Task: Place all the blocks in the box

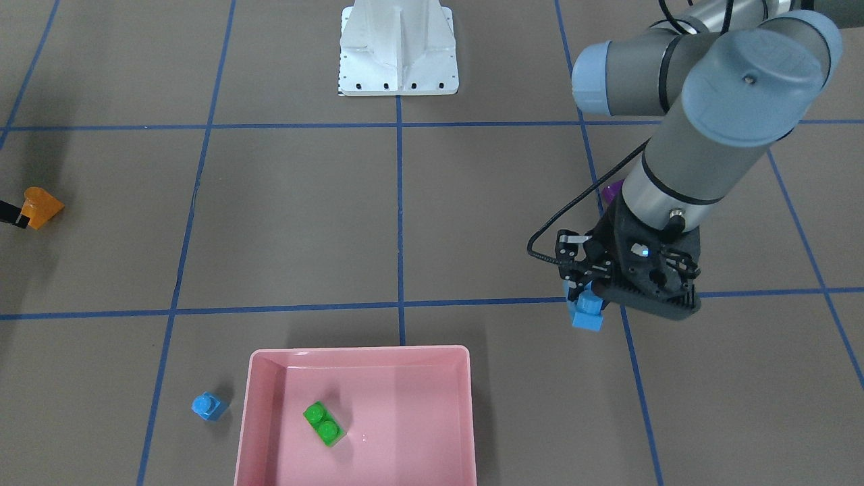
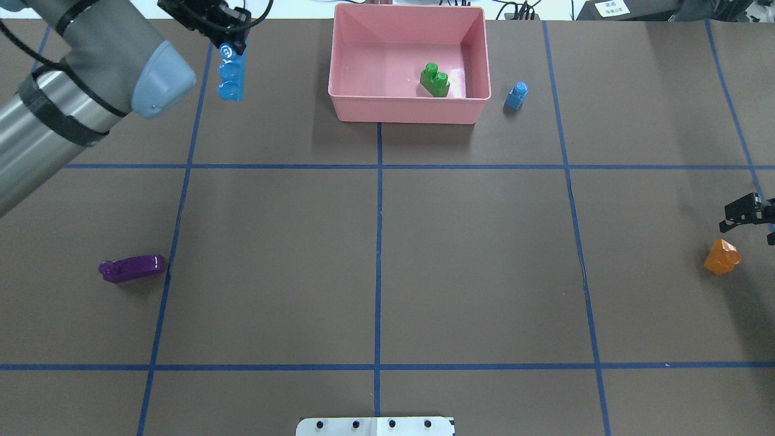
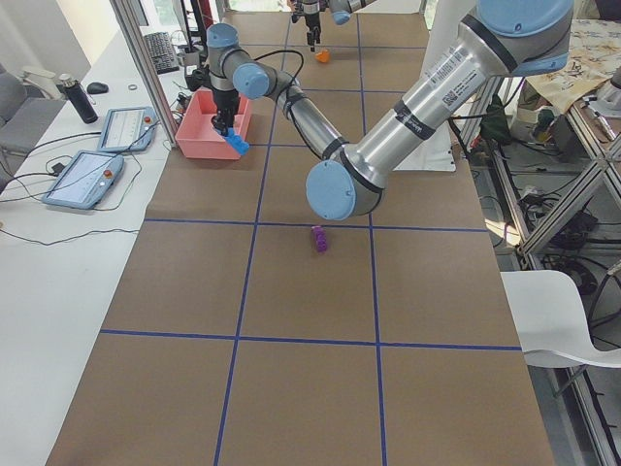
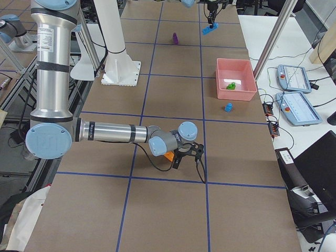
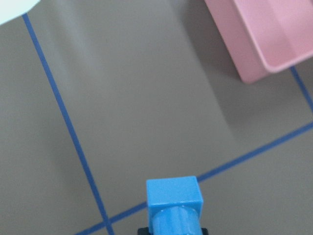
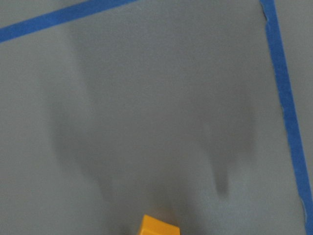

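Observation:
My left gripper (image 2: pixel 227 43) is shut on the top end of the long blue brick (image 2: pixel 230 75), which hangs slanted above the table, left of the pink box (image 2: pixel 405 112). The left wrist view shows this brick (image 5: pixel 173 203) and a corner of the box (image 5: pixel 254 54). The green brick (image 2: pixel 436 80) lies inside the box. The tiny blue brick (image 2: pixel 516 95) stands on the table just right of the box. The purple brick (image 2: pixel 132 267) lies at the near left. My right gripper (image 2: pixel 751 221) is open at the right edge, just beyond the orange brick (image 2: pixel 720 257), which also shows in the right wrist view (image 6: pixel 157 226).
The brown table carries a grid of blue tape lines (image 2: pixel 378 242). The white metal base plate (image 2: pixel 375 426) sits at the robot's edge. In the exterior front-facing view my left arm (image 1: pixel 702 135) partly hides the purple brick (image 1: pixel 612 192).

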You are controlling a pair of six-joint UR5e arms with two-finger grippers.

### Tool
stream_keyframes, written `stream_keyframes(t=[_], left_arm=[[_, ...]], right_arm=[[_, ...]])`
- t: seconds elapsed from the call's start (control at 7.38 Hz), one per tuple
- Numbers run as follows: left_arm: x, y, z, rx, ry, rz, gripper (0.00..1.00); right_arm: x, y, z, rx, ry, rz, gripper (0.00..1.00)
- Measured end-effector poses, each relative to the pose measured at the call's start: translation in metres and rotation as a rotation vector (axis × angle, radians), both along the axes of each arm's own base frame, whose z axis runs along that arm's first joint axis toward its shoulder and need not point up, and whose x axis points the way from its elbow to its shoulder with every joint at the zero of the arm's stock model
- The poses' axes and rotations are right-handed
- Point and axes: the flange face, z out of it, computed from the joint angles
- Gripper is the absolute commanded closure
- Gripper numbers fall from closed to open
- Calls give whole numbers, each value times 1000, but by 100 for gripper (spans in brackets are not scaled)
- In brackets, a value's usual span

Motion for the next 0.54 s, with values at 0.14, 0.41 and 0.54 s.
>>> stream_keyframes(t=[0.14,0.41,0.54], left_arm=[[23,-34,-27,-25,74,-76,100],[71,-68,-70,-33,132,-199,100],[92,-70,-83,-30,146,-243,100]], right_arm=[[-3,3,-2,-38,-17,16,0],[-12,5,-6,-77,-33,36,0],[-19,7,-8,-92,-34,40,0]])
